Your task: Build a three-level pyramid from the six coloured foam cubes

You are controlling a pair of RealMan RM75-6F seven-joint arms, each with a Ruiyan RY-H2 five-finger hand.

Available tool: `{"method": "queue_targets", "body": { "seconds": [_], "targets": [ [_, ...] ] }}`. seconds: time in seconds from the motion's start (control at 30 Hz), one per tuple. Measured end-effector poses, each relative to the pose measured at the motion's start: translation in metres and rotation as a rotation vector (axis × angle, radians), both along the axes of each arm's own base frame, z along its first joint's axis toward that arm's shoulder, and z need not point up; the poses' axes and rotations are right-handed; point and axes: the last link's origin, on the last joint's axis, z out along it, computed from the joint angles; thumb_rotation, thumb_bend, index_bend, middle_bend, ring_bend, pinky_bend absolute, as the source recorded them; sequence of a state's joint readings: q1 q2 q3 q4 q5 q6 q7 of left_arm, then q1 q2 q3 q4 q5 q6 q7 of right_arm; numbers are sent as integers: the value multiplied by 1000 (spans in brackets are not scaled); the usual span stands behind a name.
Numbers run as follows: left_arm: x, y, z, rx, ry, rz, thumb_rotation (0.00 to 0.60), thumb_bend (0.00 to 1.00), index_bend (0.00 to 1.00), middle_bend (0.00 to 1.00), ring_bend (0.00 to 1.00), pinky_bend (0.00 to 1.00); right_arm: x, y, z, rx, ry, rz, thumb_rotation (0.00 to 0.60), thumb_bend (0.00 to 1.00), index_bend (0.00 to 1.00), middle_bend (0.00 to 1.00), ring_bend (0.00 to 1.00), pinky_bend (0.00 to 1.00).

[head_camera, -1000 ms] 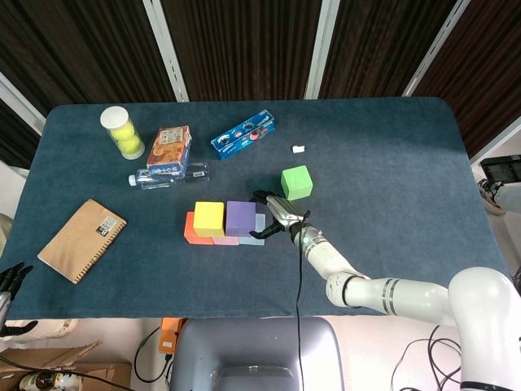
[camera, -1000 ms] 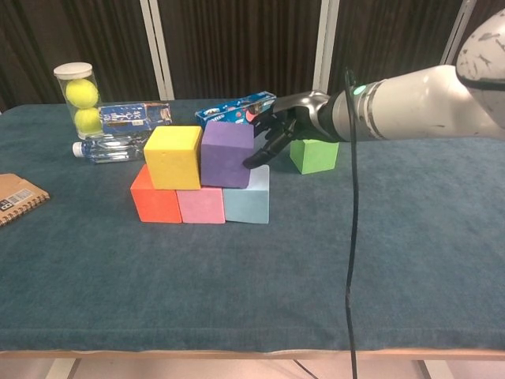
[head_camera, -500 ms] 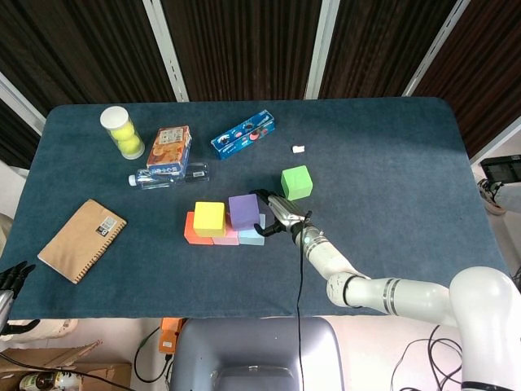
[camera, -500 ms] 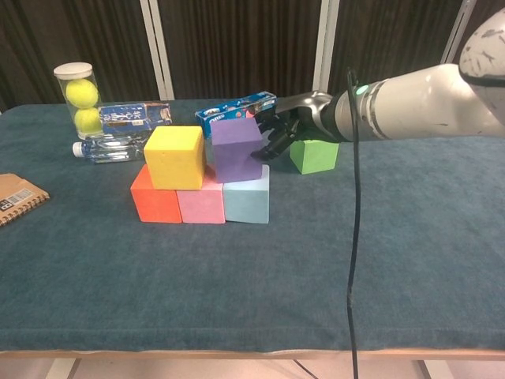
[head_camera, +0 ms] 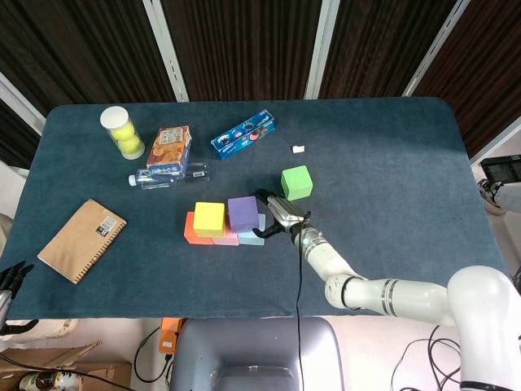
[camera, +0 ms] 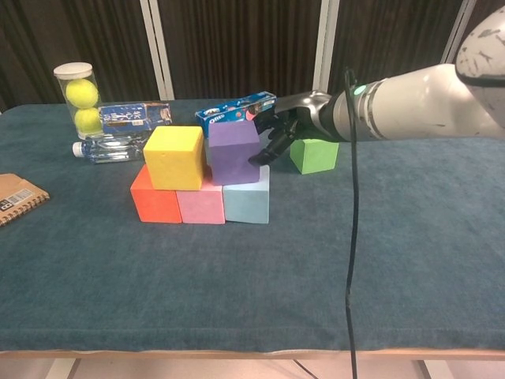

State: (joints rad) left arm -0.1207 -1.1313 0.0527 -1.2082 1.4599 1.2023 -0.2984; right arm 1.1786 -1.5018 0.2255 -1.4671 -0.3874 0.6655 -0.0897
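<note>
An orange cube (camera: 155,204), a pink cube (camera: 201,205) and a light blue cube (camera: 246,201) form a row on the table. A yellow cube (camera: 173,156) sits on the orange and pink ones. Beside it a purple cube (camera: 233,151) rests level over the pink and blue ones, a small gap apart. My right hand (camera: 284,130) touches the purple cube's right side with its fingertips, not gripping it. The green cube (camera: 313,155) stands alone just behind the hand. My left hand (head_camera: 10,281) hangs off the table's near left corner, fingers apart, holding nothing.
A tube of tennis balls (head_camera: 122,131), a snack box (head_camera: 170,149), a lying water bottle (head_camera: 167,176) and a blue biscuit pack (head_camera: 242,134) lie at the back left. A brown notebook (head_camera: 81,239) is at the front left. A small white scrap (head_camera: 298,149) lies behind the green cube.
The purple cube moved right, away from the yellow cube, tipped up half a second ago, and now sits level. The right hand stayed on its right side.
</note>
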Motion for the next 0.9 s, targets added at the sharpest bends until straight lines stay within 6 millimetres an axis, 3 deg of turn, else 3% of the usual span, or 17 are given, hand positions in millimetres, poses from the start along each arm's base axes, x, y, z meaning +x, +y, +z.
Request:
{"method": "queue_targets", "body": {
  "seconds": [0.13, 0.3, 0.9],
  "targets": [
    [0, 0, 0, 0, -2, -1, 600, 153, 92, 17, 0, 96, 0, -1, -1, -25, 6, -3, 600, 269, 388, 38, 0, 0],
    [-1, -1, 0, 2, -2, 2, 600, 153, 92, 17, 0, 96, 0, -1, -1, -47, 8, -12, 600, 269, 458, 37, 0, 0],
    [0, -1, 0, 3, 1, 2, 600, 153, 92, 17, 0, 97, -3, 4, 8, -33, -22, -13, 600, 269, 501, 37, 0, 0]
  ]
}}
